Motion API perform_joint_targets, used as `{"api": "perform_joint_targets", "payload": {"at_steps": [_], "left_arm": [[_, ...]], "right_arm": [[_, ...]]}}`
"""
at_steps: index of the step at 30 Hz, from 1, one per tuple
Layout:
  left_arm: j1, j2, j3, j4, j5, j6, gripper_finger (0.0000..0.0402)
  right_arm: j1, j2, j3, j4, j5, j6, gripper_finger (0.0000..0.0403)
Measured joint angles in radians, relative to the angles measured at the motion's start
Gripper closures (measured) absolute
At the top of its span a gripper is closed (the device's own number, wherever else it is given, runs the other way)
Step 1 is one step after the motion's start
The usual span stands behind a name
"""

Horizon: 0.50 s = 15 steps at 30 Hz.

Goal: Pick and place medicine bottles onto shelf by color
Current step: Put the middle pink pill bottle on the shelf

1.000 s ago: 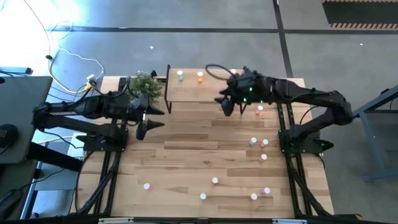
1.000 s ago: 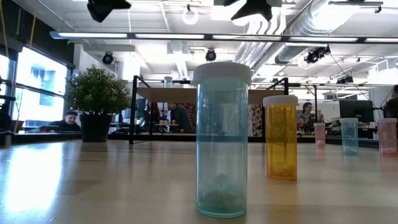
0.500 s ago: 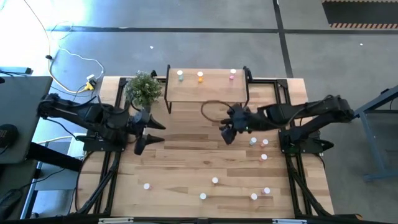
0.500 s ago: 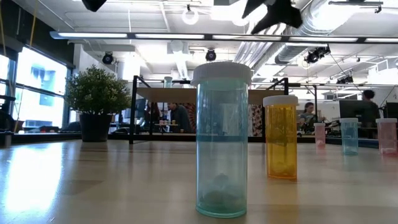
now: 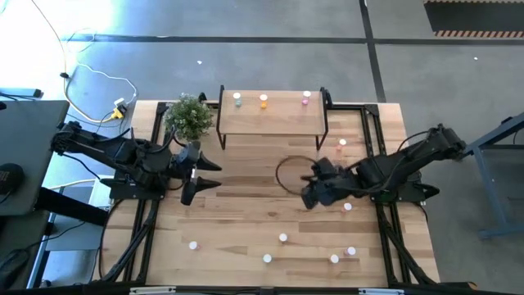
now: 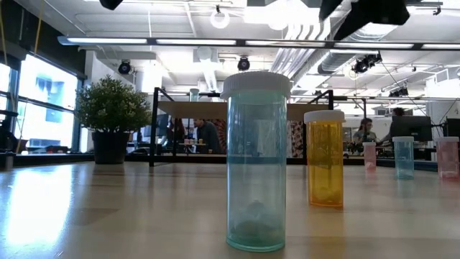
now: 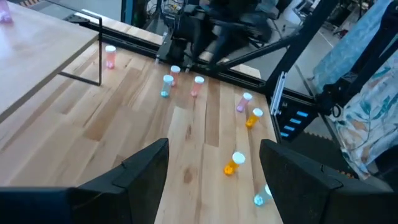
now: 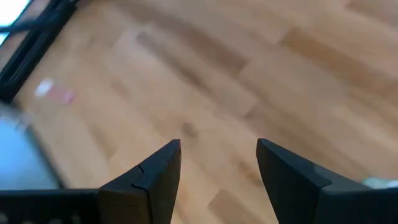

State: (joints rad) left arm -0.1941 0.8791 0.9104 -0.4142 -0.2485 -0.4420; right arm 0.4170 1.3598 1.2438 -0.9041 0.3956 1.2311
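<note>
The medicine bottles (image 5: pixel 348 207) were judged light, rigid, slippery; best taken mid-body. The right pincer (image 8: pixel 217 163), at three o'clock, was spread, empty.

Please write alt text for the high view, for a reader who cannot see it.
Seen from above, the right gripper hangs open over the wooden table among scattered medicine bottles. Three bottles stand on the shelf; the left gripper waits beside a potted plant.
</note>
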Motion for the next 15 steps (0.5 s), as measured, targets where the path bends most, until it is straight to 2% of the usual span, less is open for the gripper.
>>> {"api": "perform_joint_targets", "payload": {"at_steps": [11,15], "left_arm": [[-0.012,0.000,0.000,0.001,0.001,-0.012,0.0158],[-0.012,0.000,0.000,0.000,0.001,-0.012,0.0158]], "right_arm": [[0.217,0.034,0.000,0.153,-0.006,-0.108,0.0202],[0.258,0.071,0.000,0.229,-0.006,-0.088,0.0201]]}}
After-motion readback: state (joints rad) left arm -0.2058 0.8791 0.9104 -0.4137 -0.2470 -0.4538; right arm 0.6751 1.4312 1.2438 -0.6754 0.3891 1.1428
